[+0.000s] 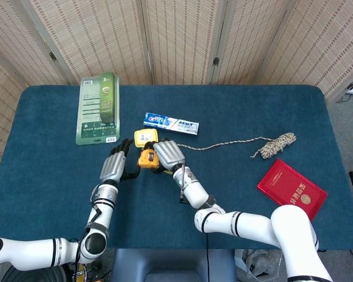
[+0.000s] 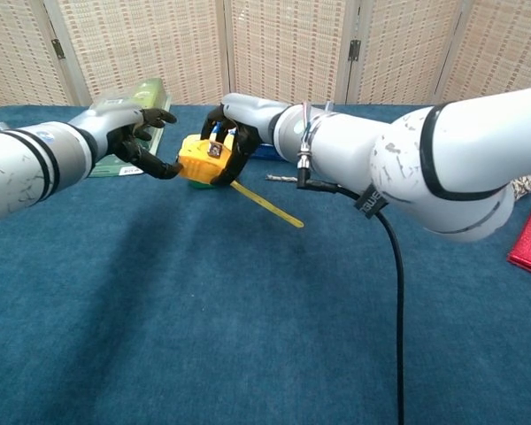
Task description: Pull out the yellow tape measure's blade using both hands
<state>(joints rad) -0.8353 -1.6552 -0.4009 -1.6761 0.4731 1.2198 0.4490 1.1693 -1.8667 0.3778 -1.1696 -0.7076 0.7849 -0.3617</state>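
Note:
My right hand (image 2: 228, 133) grips the yellow tape measure (image 2: 200, 159) from above and behind, holding it just over the blue table. A short length of yellow blade (image 2: 267, 205) sticks out of the case toward the lower right; its tip hangs free above the cloth. My left hand (image 2: 140, 135) is at the case's left side with its fingers spread. One dark fingertip touches the case's edge. In the head view the tape measure (image 1: 146, 157) sits between the left hand (image 1: 113, 166) and the right hand (image 1: 169, 154).
A small yellow-topped object (image 1: 145, 137) lies just behind the tape measure. A toothpaste box (image 1: 170, 123), a green blister pack (image 1: 98, 108), a bundled rope (image 1: 275, 144) with a trailing strand and a red booklet (image 1: 292, 190) lie on the table (image 1: 235, 106).

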